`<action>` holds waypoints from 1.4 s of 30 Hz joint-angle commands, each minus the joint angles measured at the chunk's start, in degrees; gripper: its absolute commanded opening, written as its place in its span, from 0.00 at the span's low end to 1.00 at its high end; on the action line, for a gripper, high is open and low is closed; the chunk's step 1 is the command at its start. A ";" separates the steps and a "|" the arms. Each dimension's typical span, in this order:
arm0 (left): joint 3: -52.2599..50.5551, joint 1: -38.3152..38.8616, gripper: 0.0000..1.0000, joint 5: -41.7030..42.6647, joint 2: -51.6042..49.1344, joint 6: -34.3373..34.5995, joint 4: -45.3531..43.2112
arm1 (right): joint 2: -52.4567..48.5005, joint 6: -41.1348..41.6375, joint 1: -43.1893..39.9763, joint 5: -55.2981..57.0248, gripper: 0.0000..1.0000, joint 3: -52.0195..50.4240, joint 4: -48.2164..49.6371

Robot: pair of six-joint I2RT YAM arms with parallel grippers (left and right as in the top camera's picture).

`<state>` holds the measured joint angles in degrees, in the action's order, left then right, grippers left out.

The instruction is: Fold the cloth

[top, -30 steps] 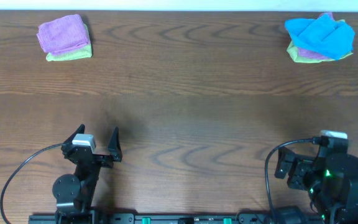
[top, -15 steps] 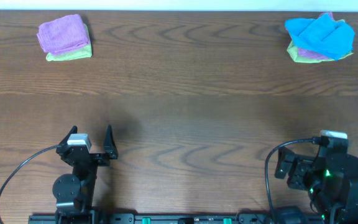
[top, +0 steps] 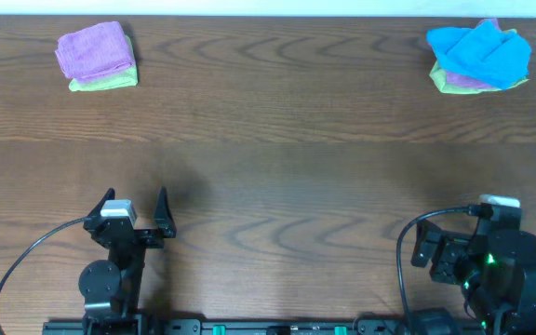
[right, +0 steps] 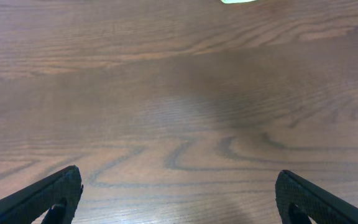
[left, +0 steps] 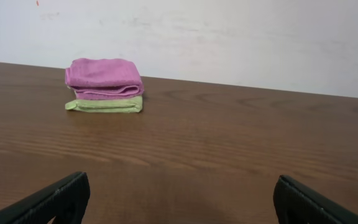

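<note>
Jaws: wide apart and empty on your left gripper (top: 136, 197) and right gripper (right: 178, 198), both at the table's (top: 277, 167) near edge. Cloth (top: 94, 50): folded, stacked on a lime-green cloth (top: 103, 82) at the far left corner, well apart from both grippers.

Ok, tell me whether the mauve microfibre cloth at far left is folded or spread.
Folded: the mauve microfibre cloth sits as a compact layered bundle with a rounded fold edge, atop a lime-green cloth.

The wooden table (top: 277, 121) bears a folded green cloth (top: 103, 84) and a blue-topped cloth pile (top: 479, 51).
</note>
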<state>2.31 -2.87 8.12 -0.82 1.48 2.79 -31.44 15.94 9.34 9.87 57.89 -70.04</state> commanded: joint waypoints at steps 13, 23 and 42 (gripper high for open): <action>-2.03 0.28 0.96 -1.05 0.61 -0.63 0.96 | 0.72 -4.57 0.02 5.05 0.99 -0.87 -0.33; -2.03 0.28 0.95 -1.03 0.61 -0.63 0.94 | 18.71 -13.25 -4.87 4.70 0.99 -25.24 23.98; -2.03 0.28 0.95 -1.05 0.61 -0.63 0.96 | 30.40 -13.20 -7.89 0.87 0.99 -48.48 37.99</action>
<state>2.26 -2.83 7.46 -0.73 1.48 2.79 -2.33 3.38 1.93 11.33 10.68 -32.29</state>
